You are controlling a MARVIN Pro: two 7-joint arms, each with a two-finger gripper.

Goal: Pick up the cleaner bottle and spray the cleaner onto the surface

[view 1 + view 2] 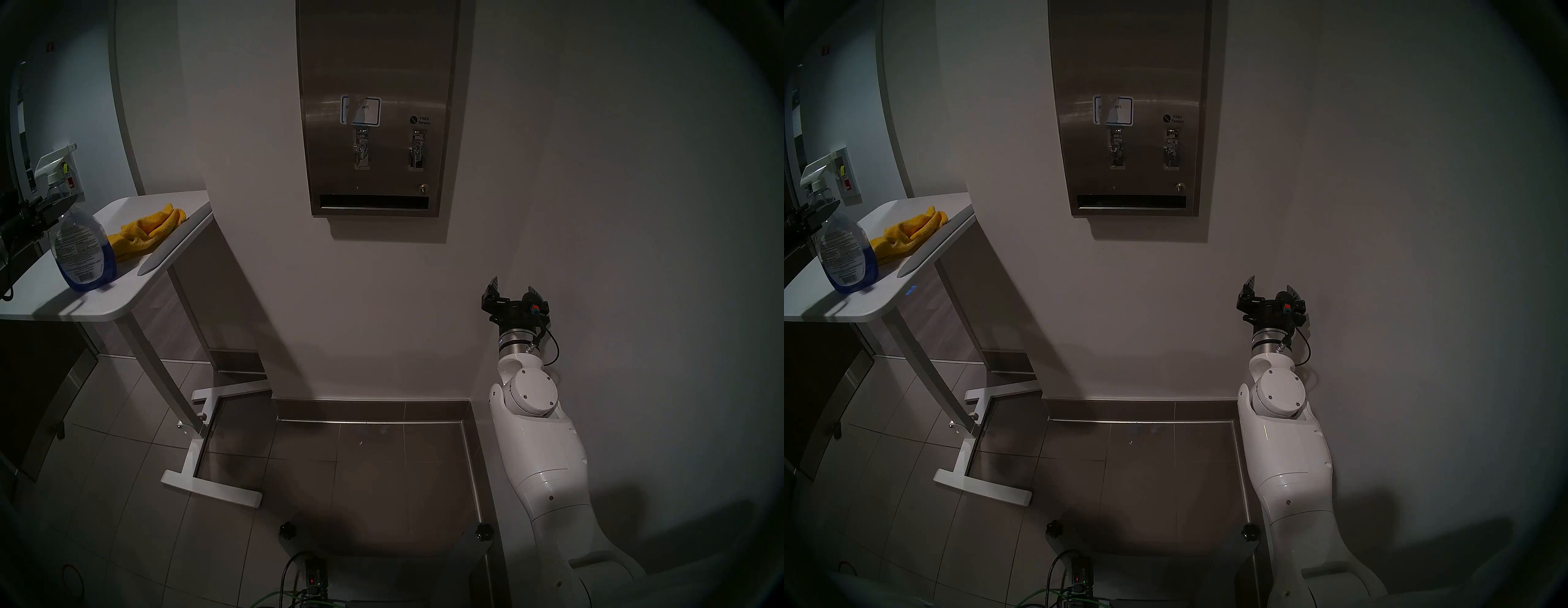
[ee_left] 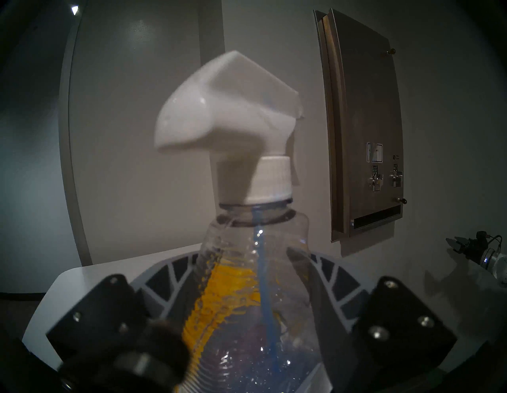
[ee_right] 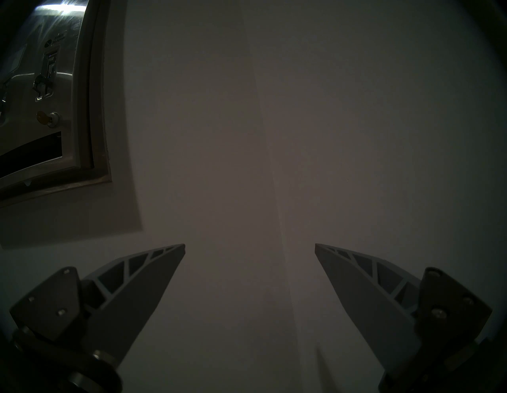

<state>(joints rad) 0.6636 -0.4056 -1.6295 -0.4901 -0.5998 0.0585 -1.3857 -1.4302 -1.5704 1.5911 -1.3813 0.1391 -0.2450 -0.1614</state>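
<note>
Left gripper (image 2: 253, 302) at left edge of head view, fingers (image 2: 333, 277) pressed on both sides of cleaner bottle (image 1: 82, 250) — clamped on its clear shoulder; bottle upright on white table (image 1: 106, 303), yellow cloth (image 1: 146, 231) just behind; right gripper (image 1: 514, 293) lower right, jaws wide apart, empty; steel dispenser (image 1: 377, 63) top centre on wall.

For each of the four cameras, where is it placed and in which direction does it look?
Head left: high, looking down at the steel dispenser, table and right gripper.
Head right: nearly the same picture.
Left wrist: faces the cleaner bottle between its fingers.
Right wrist: faces the wall, fingers apart.
Shared: every view shows the dispenser.
</note>
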